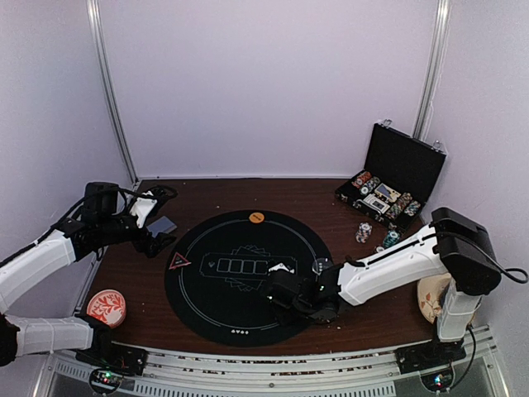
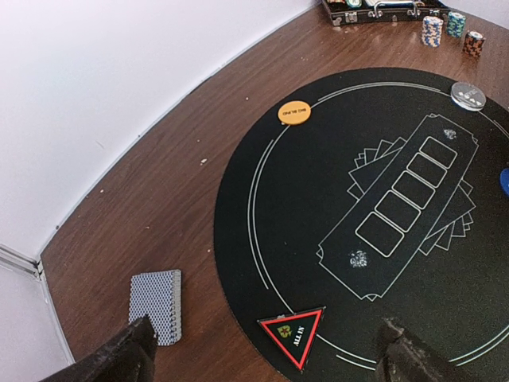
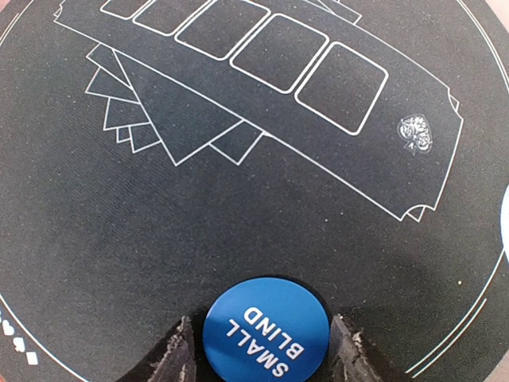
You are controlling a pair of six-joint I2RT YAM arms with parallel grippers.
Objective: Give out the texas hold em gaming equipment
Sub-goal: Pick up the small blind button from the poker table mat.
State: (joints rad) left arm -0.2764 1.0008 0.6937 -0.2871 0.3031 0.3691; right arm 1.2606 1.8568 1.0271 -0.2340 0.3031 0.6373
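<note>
In the right wrist view a blue "SMALL BLIND" button disc (image 3: 266, 330) lies flat on the black round mat (image 3: 238, 199). My right gripper (image 3: 262, 354) straddles it, one finger close on each side, with a thin gap at the right fingertip (image 3: 354, 358). From above, that gripper (image 1: 278, 291) is low over the mat's near right part. My left gripper (image 2: 266, 358) hangs wide open above the mat's left edge, holding nothing. A grey-blue-backed stack of playing cards (image 2: 157, 305) lies on the wood by its left finger. The red triangle marker (image 2: 293, 335) lies between the fingers.
An orange disc (image 2: 293, 112) sits at the mat's far edge and a dark disc (image 2: 468, 95) at its right. Three chip stacks (image 2: 432, 30) stand by the open black case (image 1: 397, 178) at the back right. A red-and-white dish (image 1: 107, 307) lies near left.
</note>
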